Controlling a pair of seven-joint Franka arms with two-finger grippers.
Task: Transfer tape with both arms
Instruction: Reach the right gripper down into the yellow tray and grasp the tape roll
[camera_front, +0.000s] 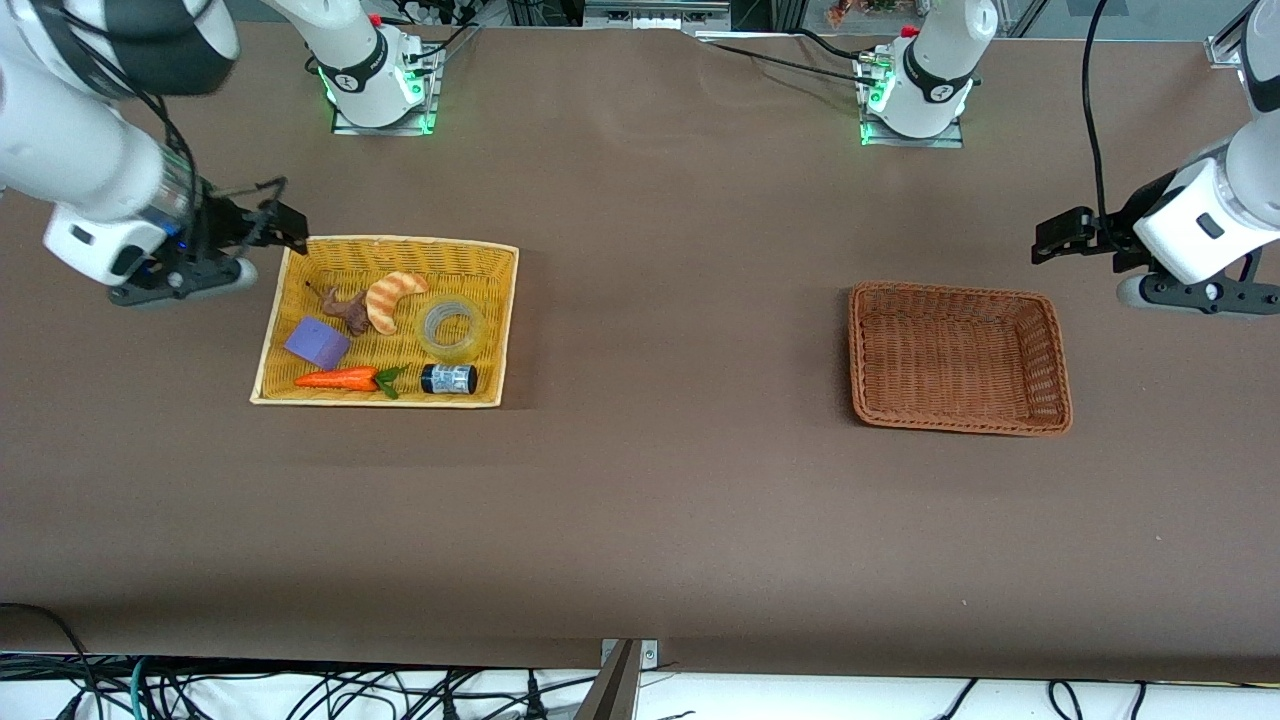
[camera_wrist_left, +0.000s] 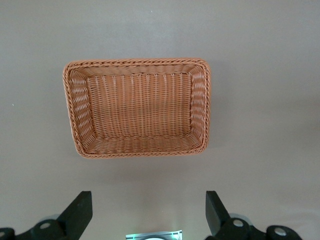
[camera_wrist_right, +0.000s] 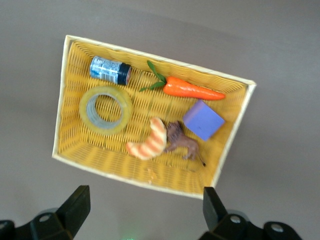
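The tape (camera_front: 452, 328) (camera_wrist_right: 106, 109), a translucent yellowish ring, lies flat in the yellow basket (camera_front: 280, 320) (camera_wrist_right: 145, 182) beside a croissant. My right gripper (camera_front: 270, 228) (camera_wrist_right: 145, 205) hangs open and empty in the air over the table by the basket's corner at the right arm's end. My left gripper (camera_front: 1062, 238) (camera_wrist_left: 149, 210) is also open and empty, up in the air over the table near the brown basket (camera_front: 1058, 385) (camera_wrist_left: 204, 107), which has nothing in it.
In the yellow basket with the tape lie a croissant (camera_front: 392, 298), a brown toy animal (camera_front: 348, 310), a purple block (camera_front: 317, 343), a carrot (camera_front: 340, 379) and a small black cylinder with a blue-white label (camera_front: 449, 379). Brown cloth covers the table between the baskets.
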